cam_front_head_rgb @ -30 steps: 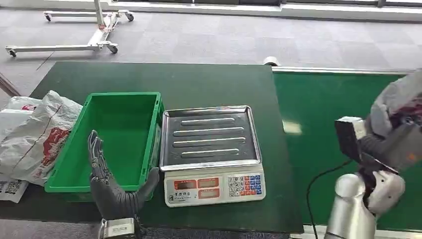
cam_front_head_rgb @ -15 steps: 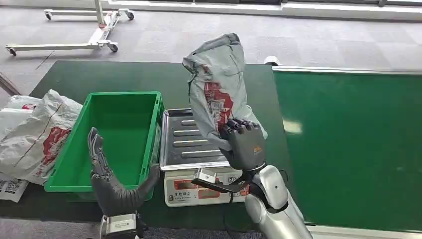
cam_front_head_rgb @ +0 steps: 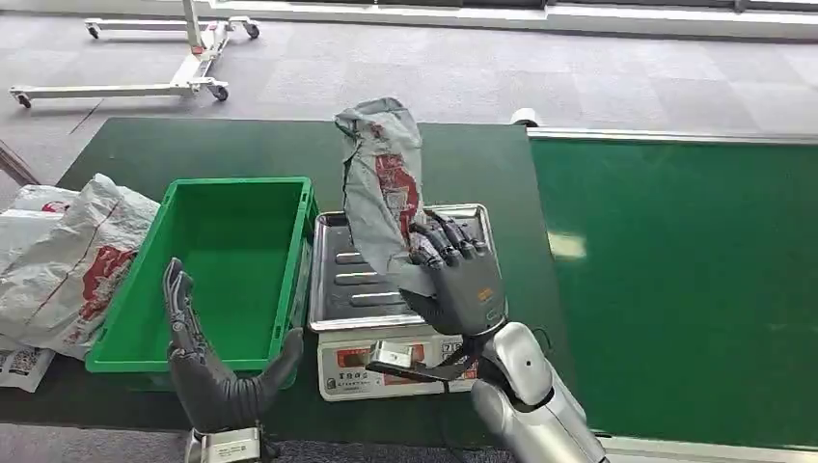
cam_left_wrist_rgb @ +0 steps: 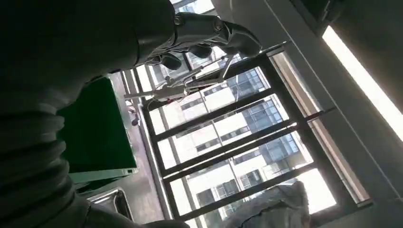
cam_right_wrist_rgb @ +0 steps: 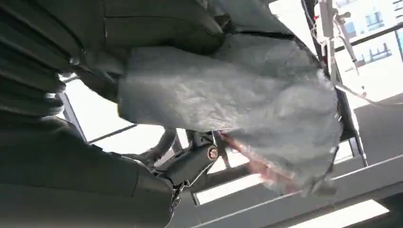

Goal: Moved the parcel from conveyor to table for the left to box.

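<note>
Your right hand [cam_front_head_rgb: 451,280] grips the parcel [cam_front_head_rgb: 384,188], now lower over the scale tray [cam_front_head_rgb: 473,289] at frame centre (off the conveyor [cam_front_head_rgb: 675,270]); left hand [cam_front_head_rgb: 217,371] waits, fingers spread, empty.

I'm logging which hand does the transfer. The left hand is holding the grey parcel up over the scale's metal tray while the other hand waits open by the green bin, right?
Not quite: the hands are swapped. In the head view the right hand grips the grey parcel above the scale's metal tray, and the left hand waits open at the green bin.
</note>
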